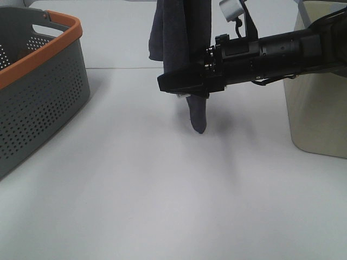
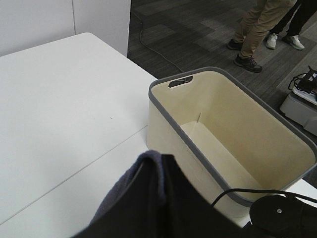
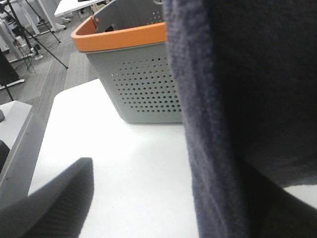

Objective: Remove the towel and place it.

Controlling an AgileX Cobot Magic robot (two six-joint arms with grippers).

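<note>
Above the worktop (image 1: 162, 189), between grey basket (image 1: 38, 92) and cream basket (image 1: 320, 108) | towel (image 1: 171, 32) hangs long and narrow, apparently held high to clear the rims | right gripper (image 1: 184, 85) meets its lower part; its fingers in view, grip cannot be told

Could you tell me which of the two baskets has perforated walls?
The grey basket with the orange rim, on the left of the high view. The cream basket on the right has smooth, solid walls.
</note>
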